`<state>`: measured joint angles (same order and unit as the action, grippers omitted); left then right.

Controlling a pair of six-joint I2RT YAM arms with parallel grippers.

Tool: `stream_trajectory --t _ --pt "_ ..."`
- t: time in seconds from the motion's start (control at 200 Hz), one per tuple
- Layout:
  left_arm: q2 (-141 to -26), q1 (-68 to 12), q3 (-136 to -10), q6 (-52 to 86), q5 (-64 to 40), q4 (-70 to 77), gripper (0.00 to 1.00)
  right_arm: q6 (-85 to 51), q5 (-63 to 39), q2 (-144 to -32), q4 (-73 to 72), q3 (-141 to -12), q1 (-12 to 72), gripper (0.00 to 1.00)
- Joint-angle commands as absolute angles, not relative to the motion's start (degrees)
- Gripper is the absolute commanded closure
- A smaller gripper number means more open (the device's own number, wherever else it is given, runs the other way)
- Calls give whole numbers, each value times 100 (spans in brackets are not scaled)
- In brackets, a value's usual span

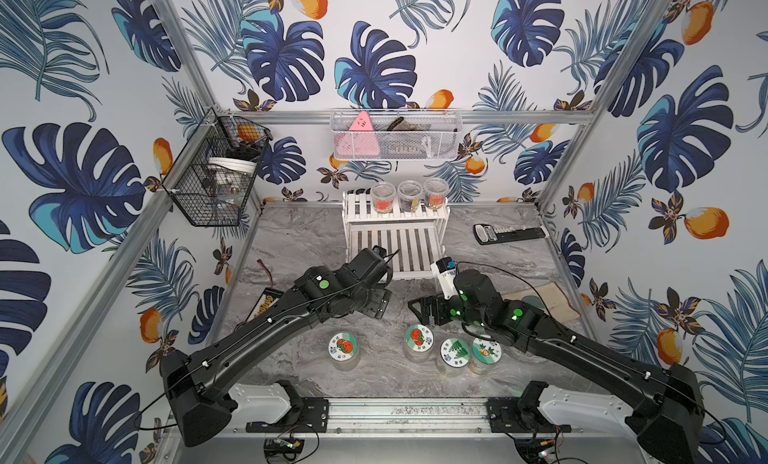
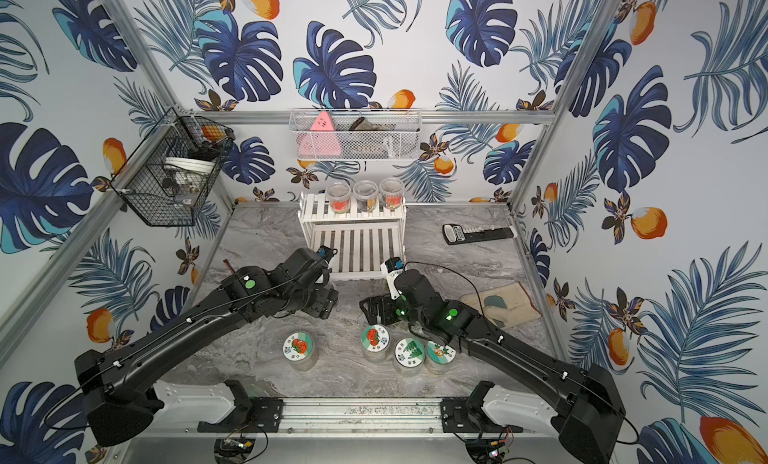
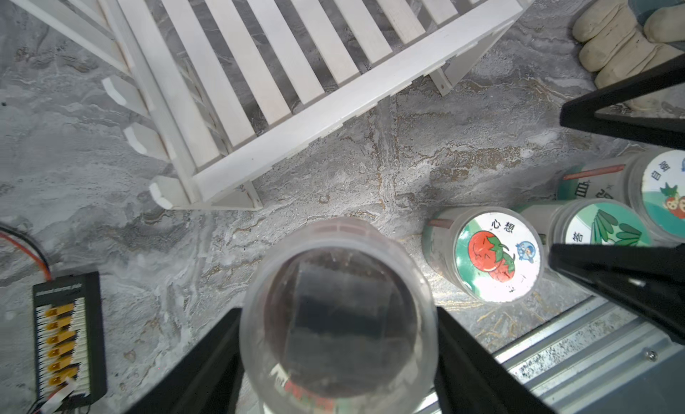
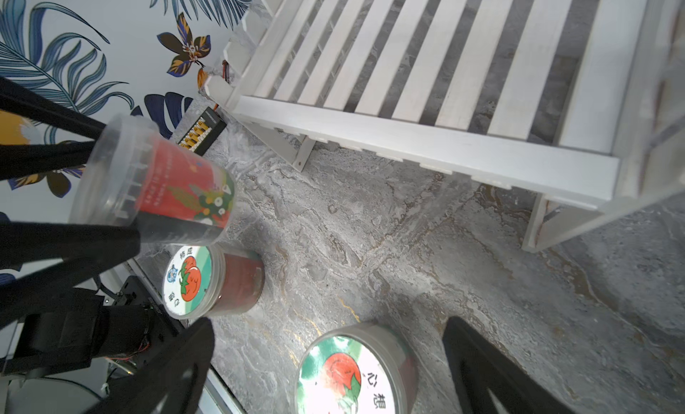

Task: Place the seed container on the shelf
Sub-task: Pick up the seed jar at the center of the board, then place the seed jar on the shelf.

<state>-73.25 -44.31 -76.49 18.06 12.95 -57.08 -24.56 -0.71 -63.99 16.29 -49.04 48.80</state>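
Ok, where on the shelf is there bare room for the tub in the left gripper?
The lower tier is all bare slats, side to side, below the upper tier. Up top only a strip at the left end is free, maybe tight for the held tub; three tubs crowd the rest.

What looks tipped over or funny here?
One jar is held roughly upright in the left claw, while four lidded jars stand upright on the table. Nothing looks spilled.
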Motion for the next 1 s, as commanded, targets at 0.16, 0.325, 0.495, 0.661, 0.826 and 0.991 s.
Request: stream_trajectory --t 0.16,0.325,0.495,0.661,0.826,0.991 --pt "-7444 -4229 -8402 1379 1293 -6133 22 -2215 -168 -6739 1435 -5384 4887 0" --pt "-7595 -4118 -8856 1192 1296 -6380 22 -2072 -132 -6844 1187 -5485 4887 0" --pt "-7723 -3931 -9403 957 1323 -6679 22 -1899 -97 -7001 1207 -5766 4887 0" --pt "-7917 -3621 -10020 700 1364 -6936 21 -1857 -114 -7097 1105 -5951 4887 0" --pt "-8237 -3340 -10846 514 1265 -7173 21 -1644 -132 -7312 1097 -6460 4896 0" --pt "-8606 -3136 -11512 346 1248 -7257 21 -1477 49 -7595 1139 -6986 4900 0"
